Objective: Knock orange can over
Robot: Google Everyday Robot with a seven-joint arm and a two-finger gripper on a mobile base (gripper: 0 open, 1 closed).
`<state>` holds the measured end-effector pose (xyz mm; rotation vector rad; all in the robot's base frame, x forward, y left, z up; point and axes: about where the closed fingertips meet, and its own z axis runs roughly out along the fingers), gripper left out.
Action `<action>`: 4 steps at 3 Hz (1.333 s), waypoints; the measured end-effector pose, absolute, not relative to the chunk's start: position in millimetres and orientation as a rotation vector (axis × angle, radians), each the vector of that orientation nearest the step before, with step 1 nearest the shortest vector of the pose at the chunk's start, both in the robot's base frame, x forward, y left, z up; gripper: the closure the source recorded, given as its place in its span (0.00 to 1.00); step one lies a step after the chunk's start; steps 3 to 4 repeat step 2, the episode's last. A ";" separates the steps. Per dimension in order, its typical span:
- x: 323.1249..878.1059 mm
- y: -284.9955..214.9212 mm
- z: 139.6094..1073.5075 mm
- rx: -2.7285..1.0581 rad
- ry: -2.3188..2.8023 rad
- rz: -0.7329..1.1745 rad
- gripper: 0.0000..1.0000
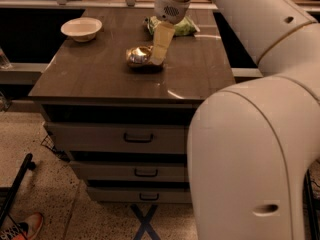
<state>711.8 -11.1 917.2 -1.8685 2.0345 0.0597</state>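
The orange can lies on its side on the dark wooden tabletop, its shiny silver base facing the camera. My gripper hangs from the white arm just right of the can, its pale finger touching or overlapping the can's right end. The far end of the can is hidden behind the finger.
A white bowl sits at the table's back left. A green crinkly snack bag lies at the back, behind my gripper. Drawers are below the tabletop. My large white arm fills the right side. A shoe is on the floor.
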 end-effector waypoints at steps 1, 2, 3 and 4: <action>714.5 -51.8 924.7 -1.652 2.089 0.064 0.00; 715.2 -45.5 922.2 -1.676 2.080 0.066 0.00; 715.2 -45.5 922.2 -1.676 2.080 0.066 0.00; 715.2 -45.5 922.2 -1.676 2.080 0.066 0.00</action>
